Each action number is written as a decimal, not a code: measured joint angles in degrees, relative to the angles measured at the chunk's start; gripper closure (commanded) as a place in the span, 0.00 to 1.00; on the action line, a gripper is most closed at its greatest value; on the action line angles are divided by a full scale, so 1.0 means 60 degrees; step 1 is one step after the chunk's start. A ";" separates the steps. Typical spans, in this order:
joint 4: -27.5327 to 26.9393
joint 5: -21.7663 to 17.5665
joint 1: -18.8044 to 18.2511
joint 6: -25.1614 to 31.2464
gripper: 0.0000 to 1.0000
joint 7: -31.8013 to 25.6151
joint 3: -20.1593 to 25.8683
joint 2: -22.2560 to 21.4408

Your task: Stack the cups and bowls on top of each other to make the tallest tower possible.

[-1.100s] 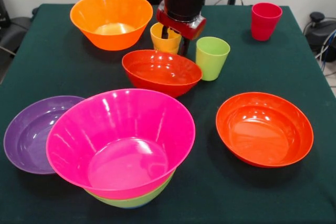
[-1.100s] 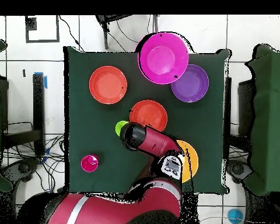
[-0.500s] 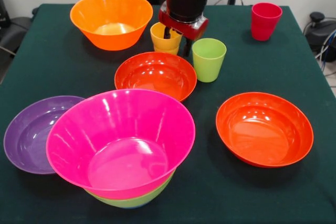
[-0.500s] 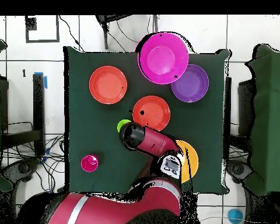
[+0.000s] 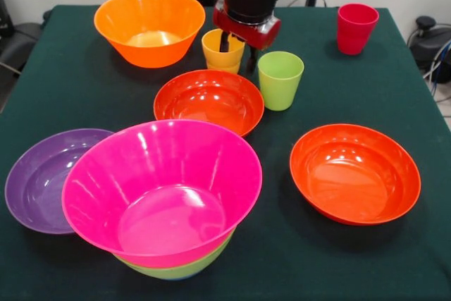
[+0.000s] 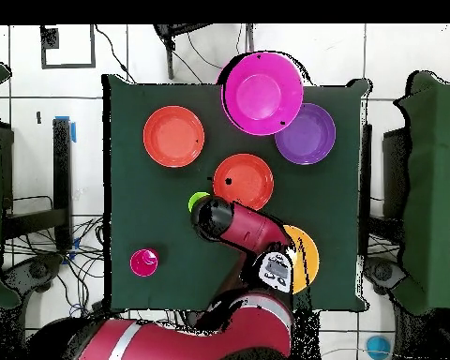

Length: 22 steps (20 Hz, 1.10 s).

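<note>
My gripper [image 5: 237, 51] hangs open at the far middle of the table, holding nothing. One finger [image 5: 224, 41] shows over the mouth of the yellow-orange cup [image 5: 220, 54]; the other is beside it, toward the lime green cup [image 5: 280, 79]. Just in front, a red-orange bowl [image 5: 208, 100] lies flat. The tower is a magenta bowl [image 5: 162, 188] nested in a green bowl [image 5: 180, 271] at the near edge. The red cup [image 5: 356, 27] stands far right. In the overhead view the arm [image 6: 238, 225] hides the gripper and the yellow-orange cup.
A deep orange bowl [image 5: 149, 26] sits far left, a purple bowl [image 5: 42, 177] near left against the tower, and a second red-orange bowl [image 5: 354, 173] near right. The dark green table [image 5: 70, 89] ends close behind the cups.
One second ago the middle red-orange bowl was tilted with its near rim raised, away from the gripper. It now lies flat, slightly further left, and the gripper has risen a little.
</note>
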 measured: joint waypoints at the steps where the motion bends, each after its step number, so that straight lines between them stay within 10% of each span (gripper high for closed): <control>1: 0.0003 -0.0001 0.0000 0.0010 0.00 0.0000 0.0000 -0.0037; 4: 0.0008 -0.0002 0.0000 0.0044 0.00 0.0000 -0.0001 -0.0202; 5: 0.0014 -0.0002 0.0000 0.0044 1.00 0.0000 0.0000 -0.0328; 22: 0.0050 -0.0004 0.0000 0.0141 1.00 0.0000 -0.0003 -0.0605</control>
